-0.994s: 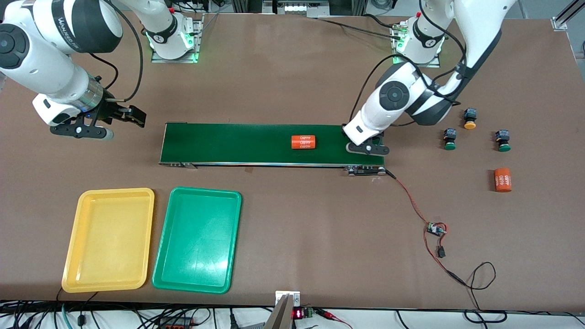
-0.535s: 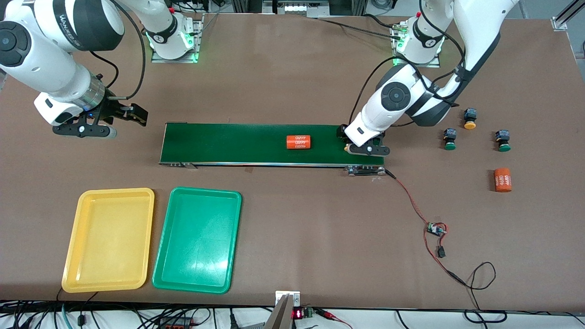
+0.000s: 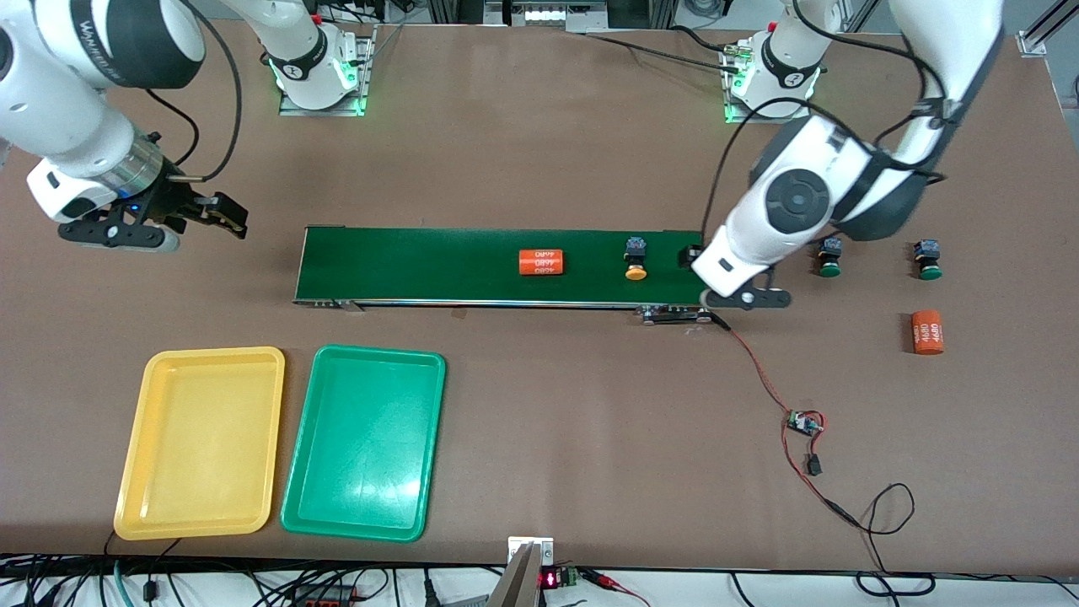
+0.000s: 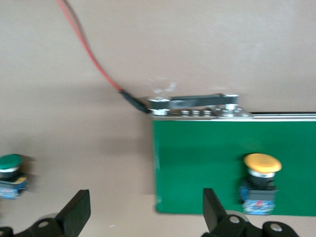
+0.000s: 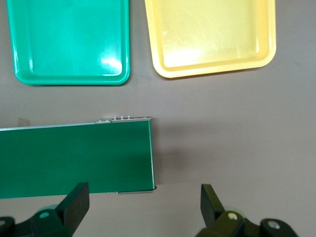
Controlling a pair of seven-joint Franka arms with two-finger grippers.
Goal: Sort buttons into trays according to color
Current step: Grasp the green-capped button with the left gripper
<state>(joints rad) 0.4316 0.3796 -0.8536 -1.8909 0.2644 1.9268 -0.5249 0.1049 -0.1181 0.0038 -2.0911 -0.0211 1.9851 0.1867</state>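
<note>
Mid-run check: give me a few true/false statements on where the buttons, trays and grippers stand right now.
1. A yellow button stands on the conveyor belt. True.
2. The left gripper grips a button. False: its fingers are open and empty, over the belt's end.
3. Both trays hold buttons. False: the yellow tray and green tray hold none.
4. Two green buttons sit on the table off the belt. True.
5. The right gripper is open. True.
</note>
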